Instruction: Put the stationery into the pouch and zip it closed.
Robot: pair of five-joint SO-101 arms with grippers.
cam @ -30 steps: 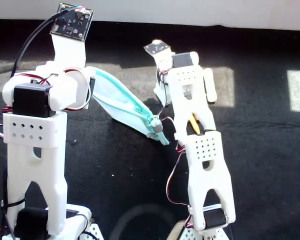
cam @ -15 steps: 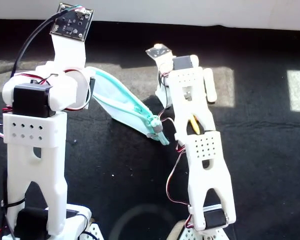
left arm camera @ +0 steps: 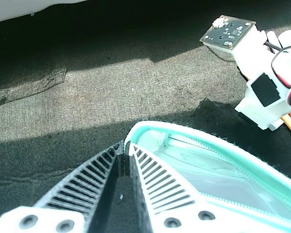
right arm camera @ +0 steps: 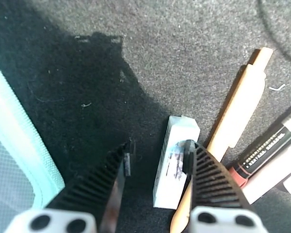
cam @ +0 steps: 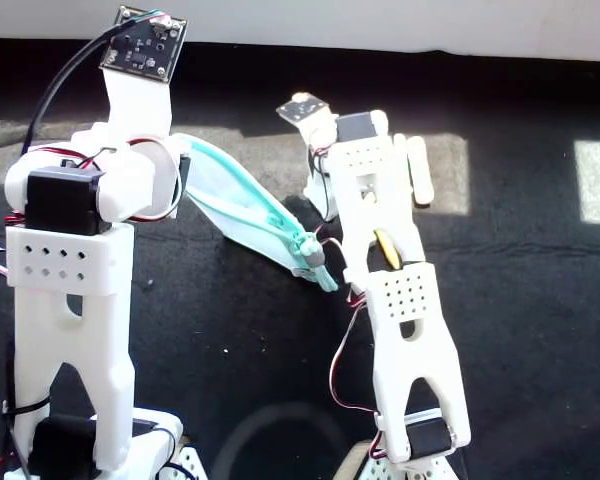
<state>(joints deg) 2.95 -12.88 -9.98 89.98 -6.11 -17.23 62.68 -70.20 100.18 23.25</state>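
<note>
Over on the L side, the left gripper (left arm camera: 125,150) is clenched hard on the teal rim of the pouch (left arm camera: 199,160), holding it up off the black mat (cam: 540,320). The pouch slants down twd the other arm, mouth gaping, zip unclosed, w/ the grey zip slider (cam: 311,256) at its low end, just beside the R arm. Nothing visible inside the pouch from the L wrist view.

Now the right gripper (right arm camera: 157,156): jaws spread wide, nothing grasped, low over the mat. A white eraser (right arm camera: 170,174) lies on the mat partly betw. the jaws, one fingertip (right arm camera: 188,154) overlapping its edge; can't tell if it touches. Just past the eraser lies a beige pen (right arm camera: 243,102), and beside that a red-and-black marker (right arm camera: 267,154). All three on the mat, outside the pouch, whose teal edge sits near, on the gripper's opposite side.
</note>
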